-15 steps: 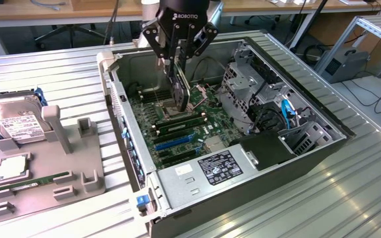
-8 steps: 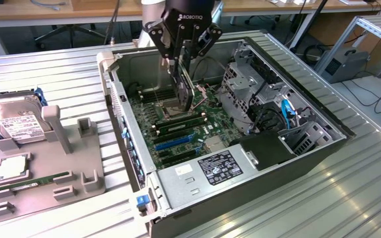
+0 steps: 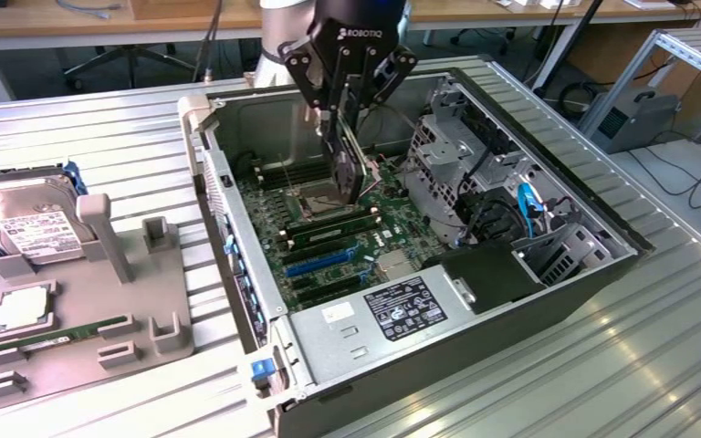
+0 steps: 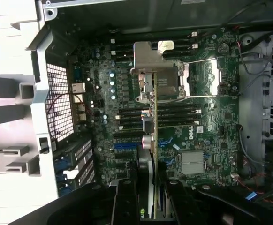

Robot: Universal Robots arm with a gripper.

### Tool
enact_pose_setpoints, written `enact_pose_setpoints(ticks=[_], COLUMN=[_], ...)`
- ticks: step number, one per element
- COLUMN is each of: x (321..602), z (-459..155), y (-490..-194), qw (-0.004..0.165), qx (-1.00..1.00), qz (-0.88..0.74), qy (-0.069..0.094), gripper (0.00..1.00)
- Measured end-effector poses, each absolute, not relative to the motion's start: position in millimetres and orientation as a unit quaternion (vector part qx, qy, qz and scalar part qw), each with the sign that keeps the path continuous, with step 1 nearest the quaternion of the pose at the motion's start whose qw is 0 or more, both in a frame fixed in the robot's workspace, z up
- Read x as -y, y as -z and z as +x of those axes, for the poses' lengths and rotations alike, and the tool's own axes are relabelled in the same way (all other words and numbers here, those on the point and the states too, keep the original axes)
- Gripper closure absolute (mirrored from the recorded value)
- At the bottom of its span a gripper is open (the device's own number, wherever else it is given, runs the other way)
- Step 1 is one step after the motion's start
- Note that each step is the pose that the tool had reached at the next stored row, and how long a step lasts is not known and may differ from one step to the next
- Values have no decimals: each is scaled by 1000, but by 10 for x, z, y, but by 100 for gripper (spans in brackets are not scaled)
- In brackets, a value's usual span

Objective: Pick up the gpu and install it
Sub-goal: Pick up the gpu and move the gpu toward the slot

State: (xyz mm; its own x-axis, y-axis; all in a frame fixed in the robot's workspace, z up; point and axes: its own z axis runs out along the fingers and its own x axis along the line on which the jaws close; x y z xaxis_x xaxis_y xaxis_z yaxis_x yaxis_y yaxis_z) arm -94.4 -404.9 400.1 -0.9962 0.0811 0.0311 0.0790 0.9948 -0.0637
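As the ext. view has it, the gripper (image 3: 343, 128) is inside the open PC case (image 3: 533, 310). Its jaws are clamped on the gpu (image 3: 350, 178), which hangs edge-down, roughly upright, over the motherboard (image 3: 363, 246) near the CPU socket (image 3: 320, 196). Can't tell if its lower edge touches the board; looks just clear. A blue slot (image 3: 318, 260) lies apart from the card. On the ext. view's left, a grey holder (image 3: 143, 301) carries the hard drive (image 3: 28, 228) & green memory stick (image 3: 70, 333).

Wrist view: gpu (image 4: 149, 126) shows edge-on as a thin strip running out from between the dark fingers (image 4: 125, 201). The gripper (image 4: 149, 199) is closed on it. The strip crosses the black slots & its far end overlaps the CPU socket (image 4: 157, 70). Blue slots (image 4: 127, 145) sit just beside the strip.

Judgement: pick-up done, install step in hand, at the carry/align stage, card not yet seated. Seating calls for the card's edge parallel to & right over its slot, w/ the bracket end toward the rear grille (image 4: 59, 98). After that it needs a straight press w/o tilt. Risk: snagging the socket lever or cables.
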Motion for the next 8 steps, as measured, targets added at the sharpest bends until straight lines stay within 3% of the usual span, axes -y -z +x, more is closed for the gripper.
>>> enact_pose_setpoints(ticks=[8], x=[4045], z=[-642], y=[-3923], qw=[17], qx=[999], qz=[-40], qy=[-31], gripper=[73])
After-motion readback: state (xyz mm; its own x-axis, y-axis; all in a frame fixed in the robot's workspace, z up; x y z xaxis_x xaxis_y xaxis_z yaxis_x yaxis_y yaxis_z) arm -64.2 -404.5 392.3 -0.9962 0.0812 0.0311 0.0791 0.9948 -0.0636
